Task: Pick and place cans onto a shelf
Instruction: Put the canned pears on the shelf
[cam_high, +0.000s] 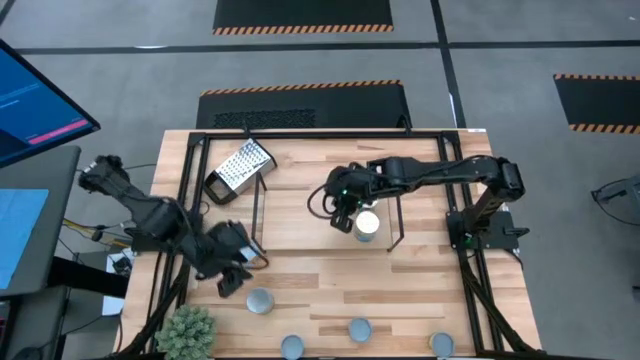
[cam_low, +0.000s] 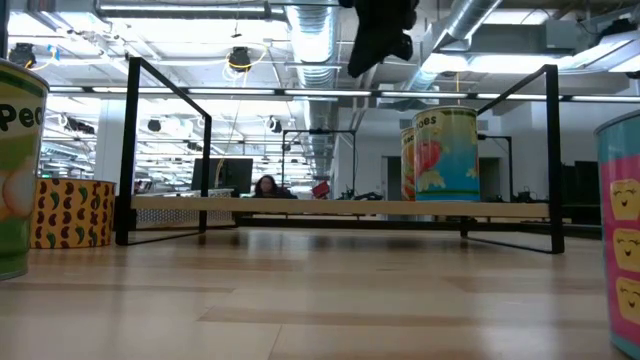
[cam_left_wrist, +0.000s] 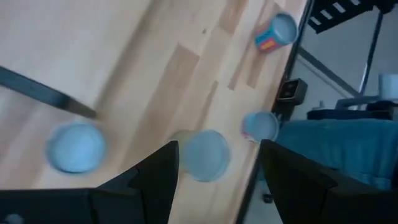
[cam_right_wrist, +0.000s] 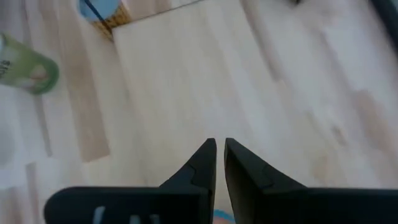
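Two cans stand on the shelf (cam_high: 392, 232), one behind the other; in the low view these cans stand upright on the shelf's light wood board (cam_low: 300, 207). My right gripper (cam_high: 345, 214) is shut and empty, just above the shelf and beside those cans; it also shows in the right wrist view (cam_right_wrist: 219, 158) and the low view (cam_low: 380, 35). My left gripper (cam_high: 236, 276) is open and empty over the table's near left part, close to a bluish-lidded can (cam_high: 260, 300). In the left wrist view my left gripper (cam_left_wrist: 217, 174) looks at several cans, one (cam_left_wrist: 205, 155) ahead between the fingers.
Three more cans (cam_high: 292, 347) (cam_high: 359, 328) (cam_high: 440, 343) stand along the table's near edge. A metal grater (cam_high: 240, 168) lies at the far left. A small green plant (cam_high: 187, 330) stands at the near left corner. A black frame (cam_high: 300, 133) edges the table.
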